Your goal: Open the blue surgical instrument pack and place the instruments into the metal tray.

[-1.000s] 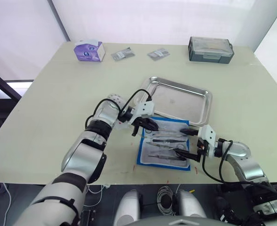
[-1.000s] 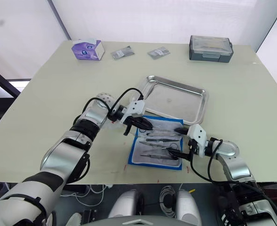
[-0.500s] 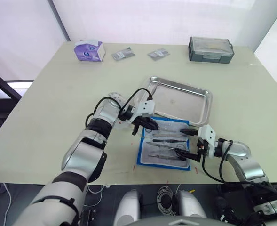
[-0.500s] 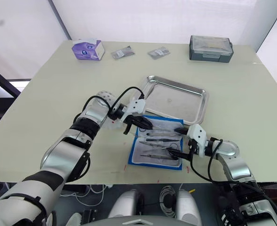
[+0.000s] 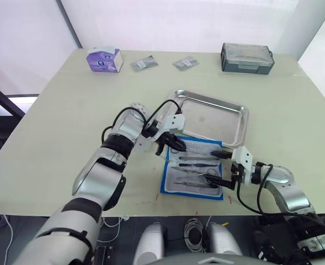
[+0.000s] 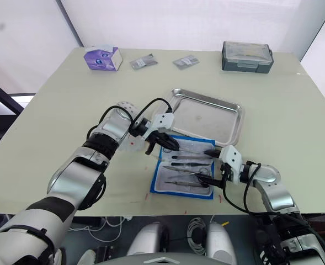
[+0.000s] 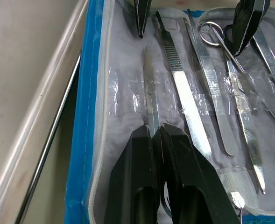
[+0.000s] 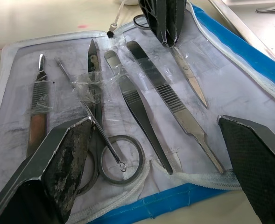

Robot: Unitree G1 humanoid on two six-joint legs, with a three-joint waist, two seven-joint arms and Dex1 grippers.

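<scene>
Instruments lie pocketed; left end effector, pinching one slim tool, should draw it straight out lengthwise while the wide-open right end effector steadies the pack.

Overhead stereo pair; close wrist views

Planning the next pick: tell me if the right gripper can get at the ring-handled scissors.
Probably yes: the right gripper, fingers wide open, sits just short of the ring-handled scissors in the open pack; only a clear pocket strap and a thin probe cross them.

Bright, even daylight comes from the white far backdrop, leaving only soft shadows. The shallow shiny steel tray shows mild glare. Close-up wrist pictures blur nearest the black fingers.
</scene>
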